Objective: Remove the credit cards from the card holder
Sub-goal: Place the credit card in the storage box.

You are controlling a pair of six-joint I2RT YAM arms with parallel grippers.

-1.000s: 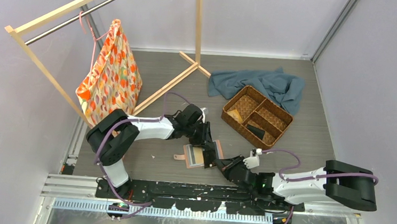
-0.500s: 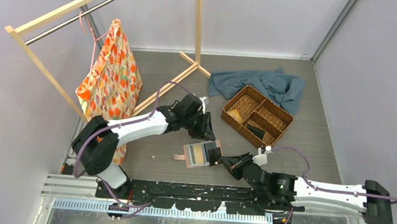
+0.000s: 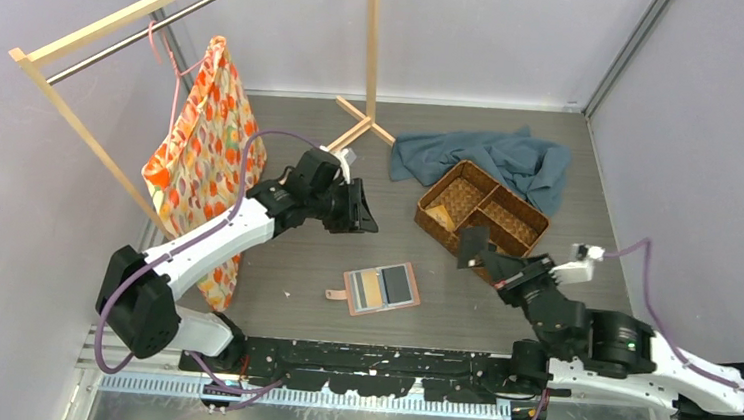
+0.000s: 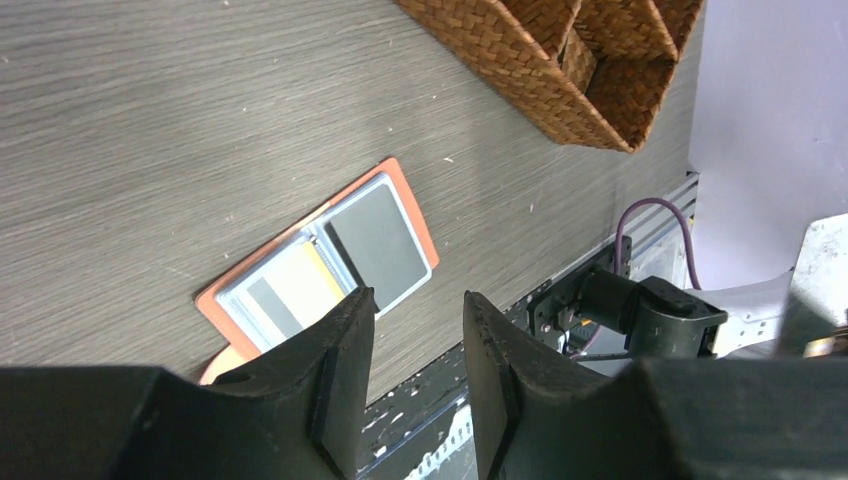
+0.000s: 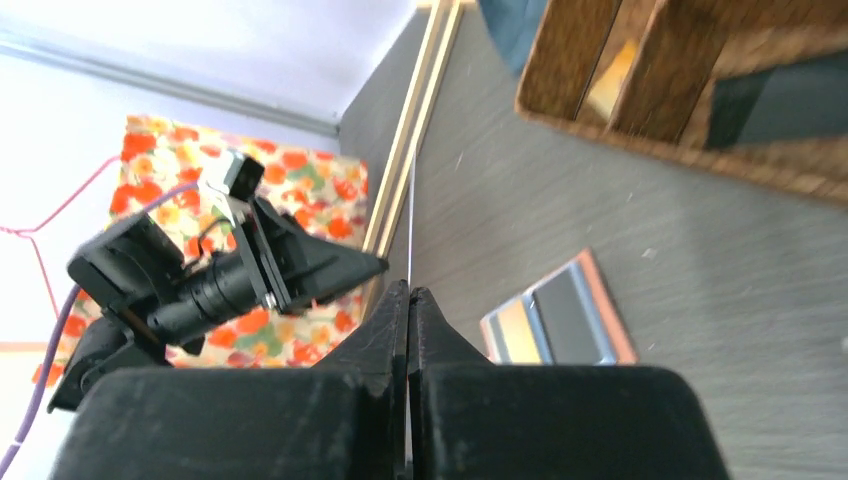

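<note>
Left arm (image 3: 215, 243) reaches forward and to the right, wrist angled down. The left gripper (image 3: 362, 217) hangs above the table (image 3: 303, 265) beyond the card holder (image 3: 382, 288), fingers spread with nothing between them. Right arm (image 3: 628, 346) is bent at the elbow, forearm pointing forward-left. The right gripper (image 3: 492, 263) is raised beside the near edge of the basket (image 3: 509, 206), fingers pressed together on a dark card (image 3: 470, 244), which the right wrist view shows only as a thin edge-on line. The card holder lies open and flat on the table between the arms, touching neither gripper, with a tan-gold card (image 3: 371, 289) in its left half and a grey card (image 3: 398, 284) in its right half.
</note>
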